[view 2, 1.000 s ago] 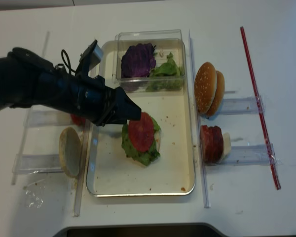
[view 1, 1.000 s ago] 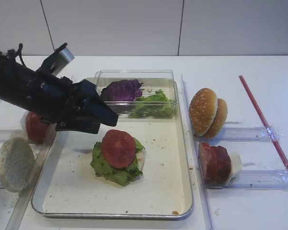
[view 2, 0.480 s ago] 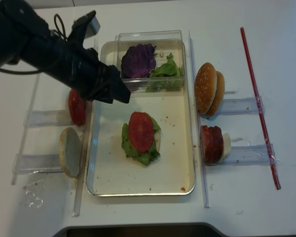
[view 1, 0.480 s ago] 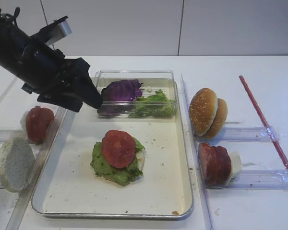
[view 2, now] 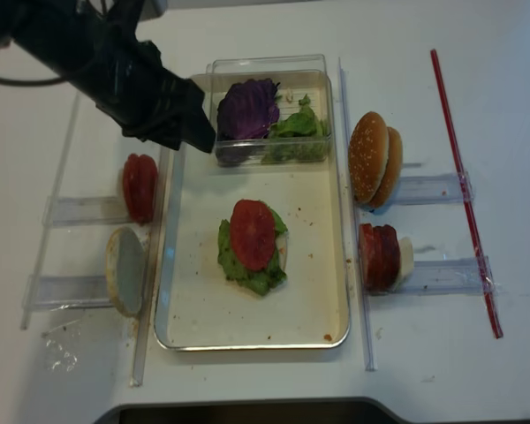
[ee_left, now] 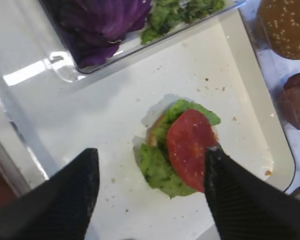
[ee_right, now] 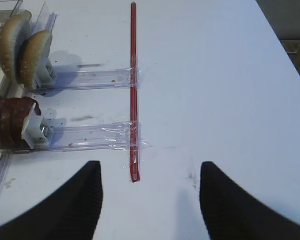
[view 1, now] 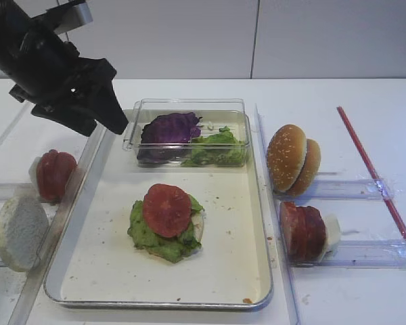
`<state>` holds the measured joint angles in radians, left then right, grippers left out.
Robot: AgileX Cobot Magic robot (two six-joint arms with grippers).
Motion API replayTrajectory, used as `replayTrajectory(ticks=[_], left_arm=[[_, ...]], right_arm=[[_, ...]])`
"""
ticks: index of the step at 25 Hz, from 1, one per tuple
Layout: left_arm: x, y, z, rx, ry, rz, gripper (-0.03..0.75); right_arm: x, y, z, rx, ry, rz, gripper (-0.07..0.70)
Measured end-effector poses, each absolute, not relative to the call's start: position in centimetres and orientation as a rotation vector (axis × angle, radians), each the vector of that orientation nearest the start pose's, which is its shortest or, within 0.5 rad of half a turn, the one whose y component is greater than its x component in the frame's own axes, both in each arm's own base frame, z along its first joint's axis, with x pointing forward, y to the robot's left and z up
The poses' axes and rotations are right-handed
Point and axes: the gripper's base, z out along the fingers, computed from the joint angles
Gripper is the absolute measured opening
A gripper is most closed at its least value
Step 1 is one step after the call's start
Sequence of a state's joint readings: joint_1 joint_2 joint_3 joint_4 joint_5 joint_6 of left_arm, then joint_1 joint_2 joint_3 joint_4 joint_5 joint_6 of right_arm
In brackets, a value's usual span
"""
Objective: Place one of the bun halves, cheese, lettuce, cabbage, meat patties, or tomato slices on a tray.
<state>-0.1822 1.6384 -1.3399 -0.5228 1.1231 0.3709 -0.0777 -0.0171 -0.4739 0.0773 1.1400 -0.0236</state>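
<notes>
1. We see the large shallow silver-rimmed metal tray on the white counter carrying a stack: ruffled bright-green lettuce with one flat bright-red tomato slice on top, and a pale layer showing under the leaves.
2. Our left tool hangs above the tray's far left corner with its fingers spread wide and nothing between them.
3. Our right tool hovers wide and empty over bare counter at the right, near a red rod.
4. More bright-red tomato slices stand in a clear rack left of the tray.
5. Golden sesame bun halves and dark brownish-red meat patties with a small white rack block wait on the right.
6. Deep purple cabbage lies in a clear plastic box at the tray's far end.
7. We judge the tomato placement done; any further item is left to pick.
</notes>
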Motion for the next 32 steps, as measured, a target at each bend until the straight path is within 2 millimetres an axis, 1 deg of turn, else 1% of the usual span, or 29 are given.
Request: replayTrajectory(ticks=[9, 16, 20, 25, 32], left_arm=[[32.0, -8.8, 30.3, 0.498, 2.816, -0.462, 0.436], [31.9, -7.5, 30.1, 0.486, 2.879, -0.266, 0.435], [31.8, -6.7, 30.3, 0.446, 2.892, -0.136, 0.435], [31.0, -5.7, 31.8, 0.408, 2.855, -0.015, 0.435], [28.9, -5.2, 34.9, 0.367, 2.765, 0.0, 0.435]], right_arm=[[-0.8, 0.7, 26.4, 0.051, 2.13, 0.034, 0.445], [-0.8, 0.7, 26.4, 0.051, 2.13, 0.034, 0.445], [-0.8, 0.7, 26.4, 0.051, 2.13, 0.034, 0.445], [-0.8, 0.7, 26.4, 0.051, 2.13, 0.034, 0.445], [-0.8, 0.7, 26.4, 0.051, 2.13, 0.034, 0.445]])
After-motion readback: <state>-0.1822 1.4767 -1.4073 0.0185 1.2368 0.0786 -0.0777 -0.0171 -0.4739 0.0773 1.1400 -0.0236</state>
